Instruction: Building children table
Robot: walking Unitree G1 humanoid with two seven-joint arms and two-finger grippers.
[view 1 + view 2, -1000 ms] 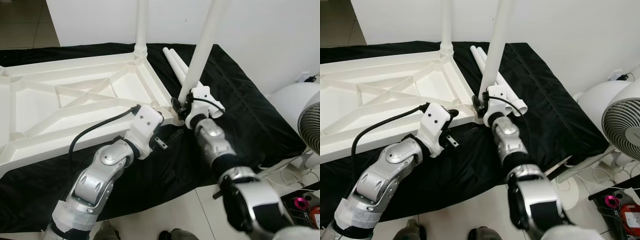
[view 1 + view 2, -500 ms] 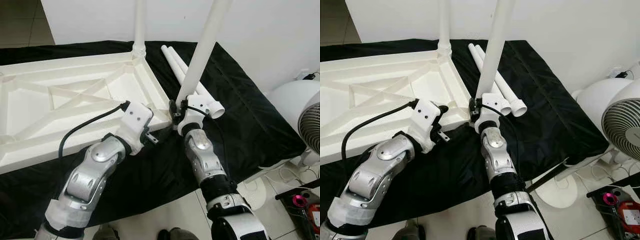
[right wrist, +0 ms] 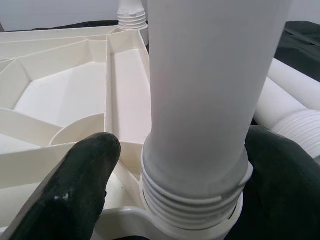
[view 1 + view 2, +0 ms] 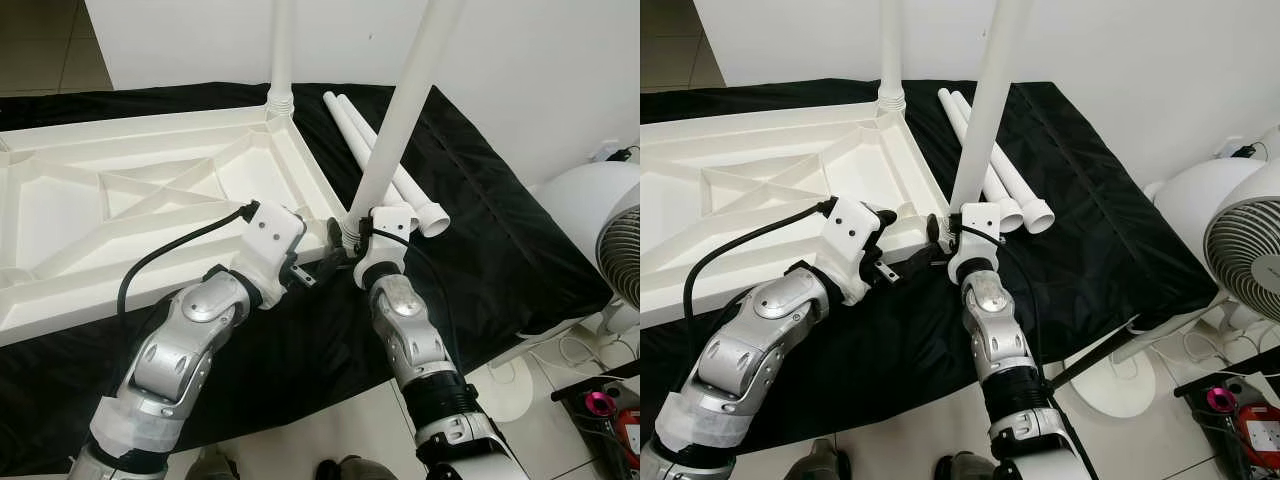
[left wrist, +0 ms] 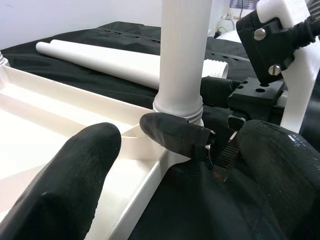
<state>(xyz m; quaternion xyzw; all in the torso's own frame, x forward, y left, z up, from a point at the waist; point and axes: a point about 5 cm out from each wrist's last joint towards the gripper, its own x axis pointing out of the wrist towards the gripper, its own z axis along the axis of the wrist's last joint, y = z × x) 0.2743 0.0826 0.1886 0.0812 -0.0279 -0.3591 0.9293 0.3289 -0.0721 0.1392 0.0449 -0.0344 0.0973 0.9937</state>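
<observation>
Right gripper (image 4: 343,238) is open around the threaded base of the upright white leg (image 4: 400,117) at frame centre, which stands in the upturned tabletop's (image 4: 150,200) near corner, while left gripper (image 4: 322,262), fingers spread, is hovering just beside.

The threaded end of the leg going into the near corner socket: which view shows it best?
The right wrist view: the leg's threads fill the foreground between the right gripper's fingers, partly seated in the tabletop socket. The left wrist view shows that joint smaller; in the eye views the grippers hide most of it.
</observation>
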